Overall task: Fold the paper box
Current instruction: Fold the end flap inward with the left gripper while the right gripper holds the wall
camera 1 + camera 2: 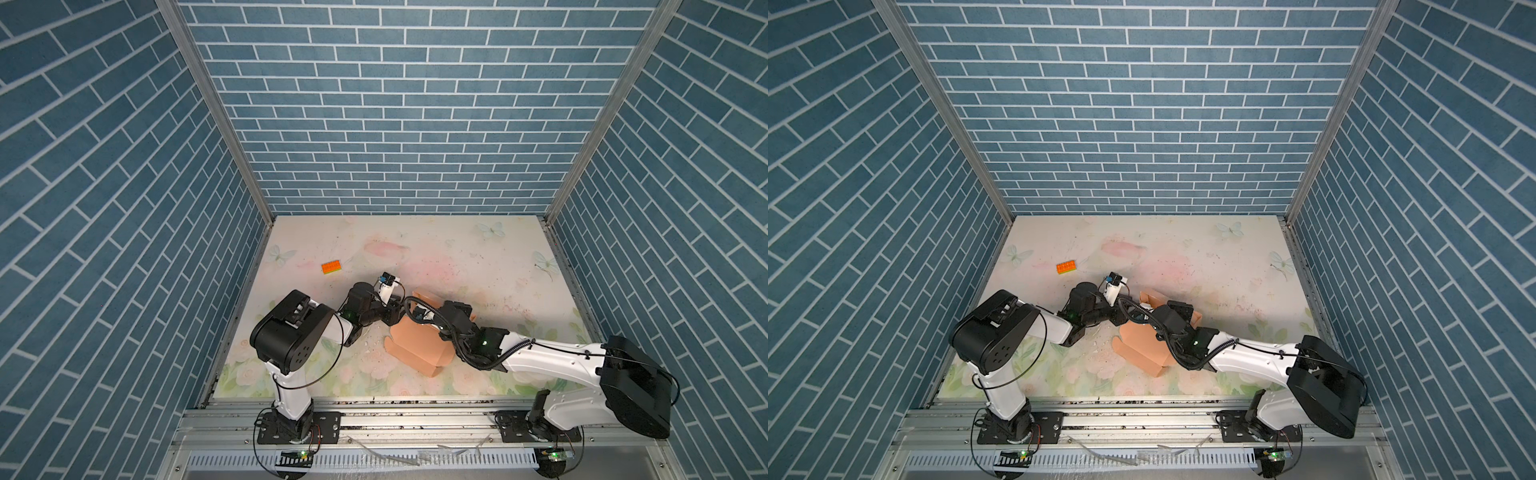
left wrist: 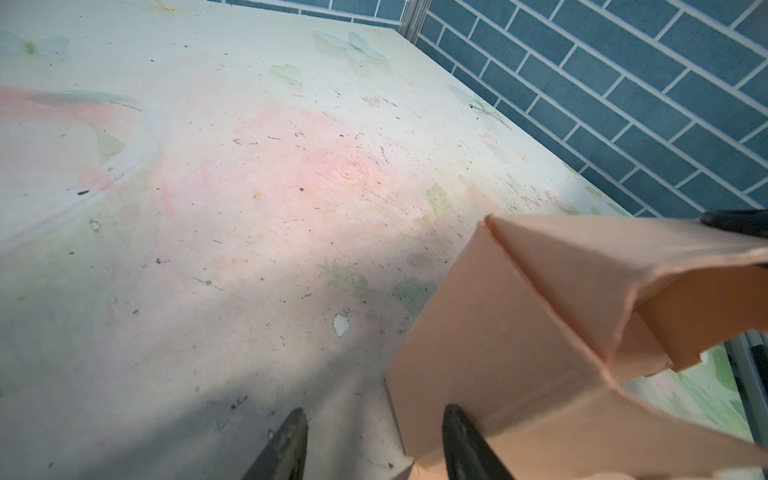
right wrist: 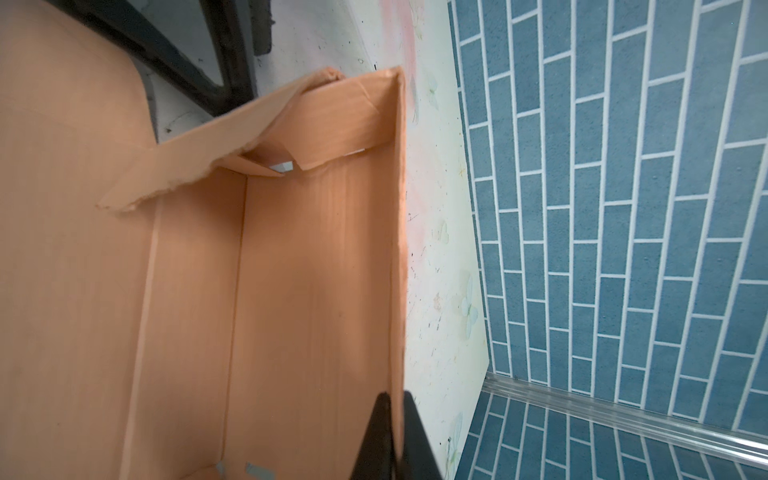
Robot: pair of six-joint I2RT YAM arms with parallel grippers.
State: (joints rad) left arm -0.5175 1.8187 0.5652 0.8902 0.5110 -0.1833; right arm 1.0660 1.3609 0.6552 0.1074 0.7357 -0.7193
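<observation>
The peach-tan paper box lies partly folded in the middle of the table, with walls raised and flaps loose. In the right wrist view I look into the box, and my right gripper is shut on the top edge of one upright wall. In the left wrist view my left gripper is open at a lower corner of the box. One of its fingers lies against the box's side wall and the other is over bare table. In both top views the two wrists meet over the box's far end, hiding the fingertips.
A small orange studded brick lies on the floral table to the far left. Blue brick-pattern walls close in the back and both sides. A metal rail carrying both arm bases runs along the front.
</observation>
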